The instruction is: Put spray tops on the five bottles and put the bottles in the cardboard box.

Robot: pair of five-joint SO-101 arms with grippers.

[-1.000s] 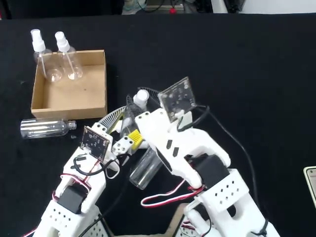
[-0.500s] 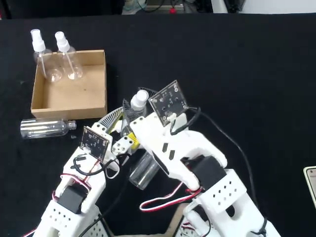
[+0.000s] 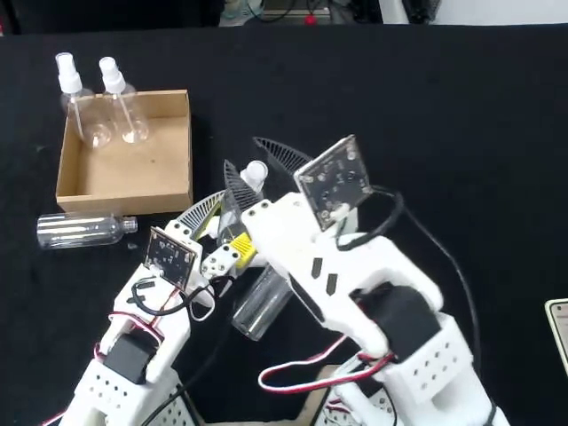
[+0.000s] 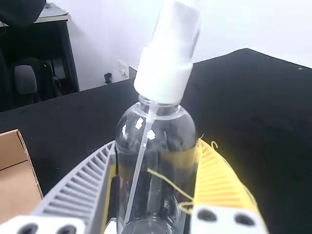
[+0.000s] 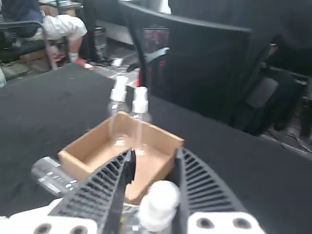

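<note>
Five bottles are showing: two topped bottles (image 3: 82, 111) are standing at 10 o'clock, one untopped bottle (image 3: 84, 231) is lying at 9 o'clock, another is lying below centre, and one held bottle (image 3: 256, 306) is sitting near centre. Several spray tops (image 3: 255, 172) and one cardboard box (image 3: 124, 173) are appearing.

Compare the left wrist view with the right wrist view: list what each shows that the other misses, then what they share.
Left wrist, not right: the thin tube inside the held bottle, clamped by the left gripper. Right wrist, not left: two topped bottles in the cardboard box, a bare bottle lying beside it. Both: the white spray top and that box.
</note>
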